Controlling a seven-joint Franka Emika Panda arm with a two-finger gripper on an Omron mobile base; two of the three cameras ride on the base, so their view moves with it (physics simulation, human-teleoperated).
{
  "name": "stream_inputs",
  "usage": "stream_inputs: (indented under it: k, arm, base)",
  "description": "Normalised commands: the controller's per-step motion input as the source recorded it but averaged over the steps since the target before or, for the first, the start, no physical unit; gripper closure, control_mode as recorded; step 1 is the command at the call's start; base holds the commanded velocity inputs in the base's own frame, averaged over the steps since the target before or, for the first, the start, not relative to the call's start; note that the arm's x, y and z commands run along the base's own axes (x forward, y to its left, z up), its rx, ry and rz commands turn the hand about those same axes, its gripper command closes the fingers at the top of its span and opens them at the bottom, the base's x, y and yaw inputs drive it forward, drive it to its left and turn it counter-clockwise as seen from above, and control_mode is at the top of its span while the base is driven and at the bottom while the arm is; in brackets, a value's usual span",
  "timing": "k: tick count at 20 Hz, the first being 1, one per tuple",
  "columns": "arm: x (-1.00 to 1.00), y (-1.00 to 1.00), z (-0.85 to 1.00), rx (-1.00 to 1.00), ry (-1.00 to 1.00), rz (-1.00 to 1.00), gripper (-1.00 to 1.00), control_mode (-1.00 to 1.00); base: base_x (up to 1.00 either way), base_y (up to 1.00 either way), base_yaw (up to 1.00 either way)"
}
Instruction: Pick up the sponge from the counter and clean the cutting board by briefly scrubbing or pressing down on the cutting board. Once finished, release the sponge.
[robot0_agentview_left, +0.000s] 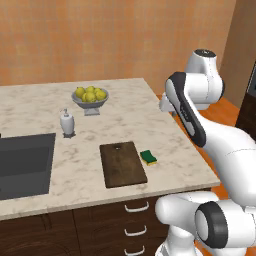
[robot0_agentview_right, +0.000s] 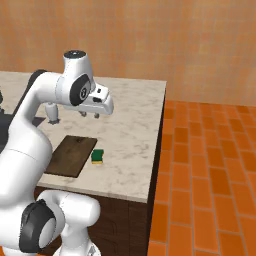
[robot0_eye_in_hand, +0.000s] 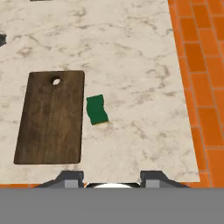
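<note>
The sponge (robot0_agentview_left: 148, 158) (robot0_agentview_right: 97, 156) (robot0_eye_in_hand: 96, 110), green on top over yellow, lies on the beige counter (robot0_agentview_left: 130, 120) (robot0_agentview_right: 135, 125) (robot0_eye_in_hand: 131, 52), just right of the dark wooden cutting board (robot0_agentview_left: 122, 164) (robot0_agentview_right: 72, 155) (robot0_eye_in_hand: 51, 117). The board lies flat near the counter's front edge, its hole at the far short end. My gripper (robot0_agentview_right: 90, 115) (robot0_eye_in_hand: 111, 177) hangs well above the counter, behind and over the sponge, pointing down. Its fingers stand apart with nothing between them.
A grey bowl of lemons (robot0_agentview_left: 90, 97) and a white soap dispenser (robot0_agentview_left: 67, 122) stand further back on the left. The dark sink (robot0_agentview_left: 25, 162) is at the left. The counter ends at the right over an orange brick floor (robot0_agentview_right: 210, 175).
</note>
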Motion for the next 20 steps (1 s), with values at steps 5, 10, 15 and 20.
stream_inputs:
  k: [5, 10, 15, 20]
  arm:
    - [0.0, 0.15, -0.14, 0.0, 0.04, 0.04, -1.0, -1.0]
    - [0.19, 0.16, -0.6, 0.01, 0.13, 0.42, -1.0, -1.0]
    - [0.35, 0.27, -0.81, 0.02, 0.05, 0.42, -1.0, -1.0]
    - [0.47, 0.24, -0.74, 0.01, 0.05, 0.21, -1.0, -1.0]
  base:
    - [0.0, 0.0, 0.0]
    - [0.0, 0.0, 0.0]
    - [0.0, 0.0, 0.0]
    - [0.0, 0.0, 0.0]
